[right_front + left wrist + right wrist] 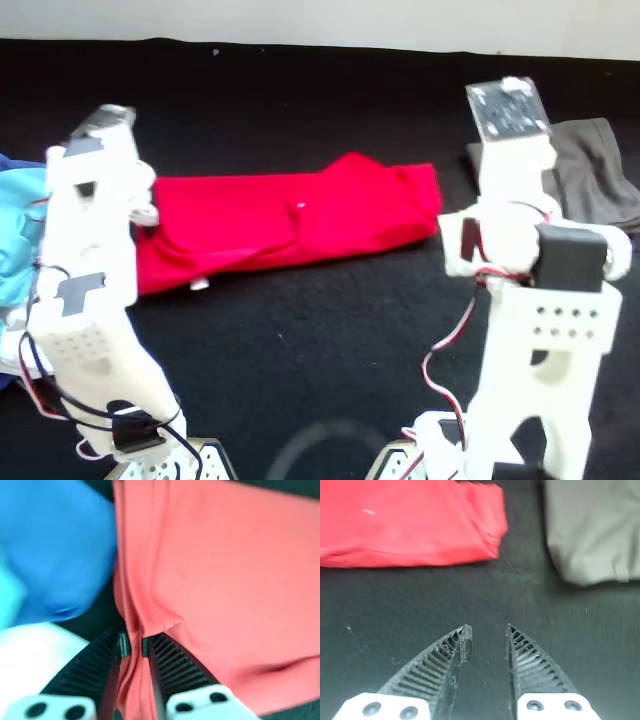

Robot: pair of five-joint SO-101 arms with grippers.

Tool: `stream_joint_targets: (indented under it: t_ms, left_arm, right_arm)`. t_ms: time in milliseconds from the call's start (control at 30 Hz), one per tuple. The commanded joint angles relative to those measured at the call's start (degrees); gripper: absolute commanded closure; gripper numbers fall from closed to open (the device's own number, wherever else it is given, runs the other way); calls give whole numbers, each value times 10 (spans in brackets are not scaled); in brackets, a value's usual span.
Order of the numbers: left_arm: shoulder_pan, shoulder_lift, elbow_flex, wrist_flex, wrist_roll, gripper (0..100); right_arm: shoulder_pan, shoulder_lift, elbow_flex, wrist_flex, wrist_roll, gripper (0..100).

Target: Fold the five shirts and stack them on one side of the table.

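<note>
A red shirt [290, 220] lies folded lengthwise across the middle of the black table. My left gripper [133, 647] is shut on a fold at that shirt's [225, 580] left end, beside the blue shirts. In the high view the left arm [95, 250] stands over that end. My right gripper [486, 641] hovers open over bare cloth, just short of the red shirt's [415, 525] right end and the grey shirt [590, 530]. The right arm [520, 220] rises between the red shirt and the grey shirt [590, 175].
Blue shirts [18, 235] are heaped at the table's left edge, and they show close by in the left wrist view as a blue shirt pile [50, 555]. The black table cover [320, 330] stretches bare in front of the red shirt. A pale wall runs behind.
</note>
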Motion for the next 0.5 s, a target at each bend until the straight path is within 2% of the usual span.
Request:
stream_joint_targets:
  t_ms: [0, 167, 300, 400, 467]
  left_arm:
    - [-24, -3, -98, 58, -9, 991]
    - [-7, -2, -196, 151, -9, 991]
    - [36, -7, -244, 228, -9, 991]
    - [80, -7, -281, 274, -6, 991]
    - [112, -8, -297, 287, -6, 991]
  right_arm:
    - [73, -65, 94, -30, 8, 883]
    - [189, -165, 311, -137, 10, 883]
    - [269, -258, 487, -218, 58, 892]
    - [299, -342, 575, -256, 67, 997]
    - [307, -394, 617, -267, 68, 985]
